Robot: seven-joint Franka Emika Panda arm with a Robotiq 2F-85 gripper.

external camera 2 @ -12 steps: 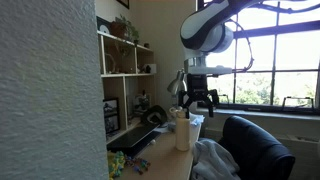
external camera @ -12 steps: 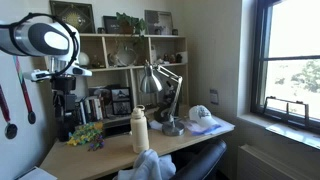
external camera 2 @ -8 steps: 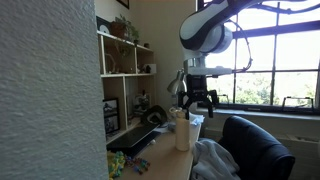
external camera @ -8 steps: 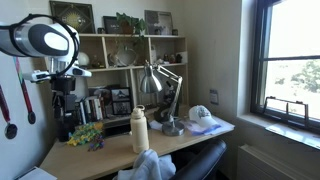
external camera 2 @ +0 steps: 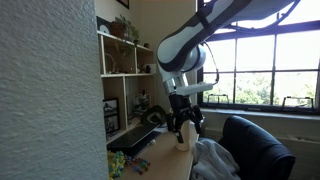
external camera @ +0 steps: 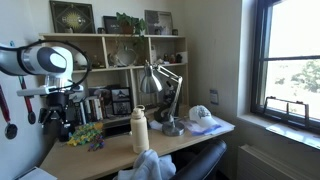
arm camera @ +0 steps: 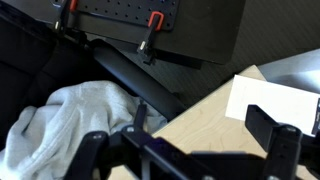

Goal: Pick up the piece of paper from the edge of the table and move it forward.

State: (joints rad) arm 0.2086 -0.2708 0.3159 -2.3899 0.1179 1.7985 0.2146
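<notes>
The white piece of paper (arm camera: pixel 276 101) lies on the wooden desk (arm camera: pixel 205 125) at its edge, at the right of the wrist view. In an exterior view it shows as a white sheet (external camera: pixel 36 174) at the desk's near corner. My gripper (arm camera: pixel 190 150) is open and empty. It hangs above the desk edge with the paper next to one finger, not between the two. In both exterior views the gripper (external camera: pixel 57 122) (external camera 2: pixel 186 122) points down over the desk.
A white bottle (external camera: pixel 140 130), a desk lamp (external camera: pixel 155 85), a cap (external camera: pixel 201 114) and small colourful objects stand on the desk. A white cloth (arm camera: pixel 65 115) lies on the dark chair (external camera 2: pixel 255 150) in front of the desk. Shelves (external camera: pixel 120 65) rise behind.
The arm has dropped and swung towards the desk's near end. The gripper is now lower and stays open.
</notes>
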